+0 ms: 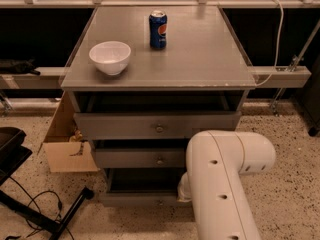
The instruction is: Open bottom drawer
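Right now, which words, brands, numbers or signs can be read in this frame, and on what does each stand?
Blue can: a round red, white and blue emblem; its lettering is too blurred to read.
Cardboard box: a dark mark, unreadable.
White bowl, bottom drawer, white arm: no text seen.
The gripper is hidden behind the white arm, down by the bottom drawer.

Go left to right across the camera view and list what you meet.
Black stand → cardboard box → white bowl → Pepsi can → white robot arm → white cable. The gripper is hidden behind the arm, near the bottom drawer.
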Action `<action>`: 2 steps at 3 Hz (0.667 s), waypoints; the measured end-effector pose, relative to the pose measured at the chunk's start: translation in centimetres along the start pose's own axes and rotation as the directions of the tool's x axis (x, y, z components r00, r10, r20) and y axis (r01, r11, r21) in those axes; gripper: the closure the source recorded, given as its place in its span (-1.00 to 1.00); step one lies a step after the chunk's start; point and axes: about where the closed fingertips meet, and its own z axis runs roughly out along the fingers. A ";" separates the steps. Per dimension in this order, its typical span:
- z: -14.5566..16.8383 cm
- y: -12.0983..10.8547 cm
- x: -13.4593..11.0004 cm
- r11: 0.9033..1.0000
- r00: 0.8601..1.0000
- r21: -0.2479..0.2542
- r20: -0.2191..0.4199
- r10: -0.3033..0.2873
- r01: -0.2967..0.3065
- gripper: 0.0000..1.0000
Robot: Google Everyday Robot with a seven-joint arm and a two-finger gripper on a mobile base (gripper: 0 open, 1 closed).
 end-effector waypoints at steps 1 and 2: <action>0.2 0.0 0.0 1.000 1.000 0.000 0.000 0.000 0.000 1.00; 0.1 0.8 0.3 1.000 1.000 -0.018 0.000 0.000 0.000 1.00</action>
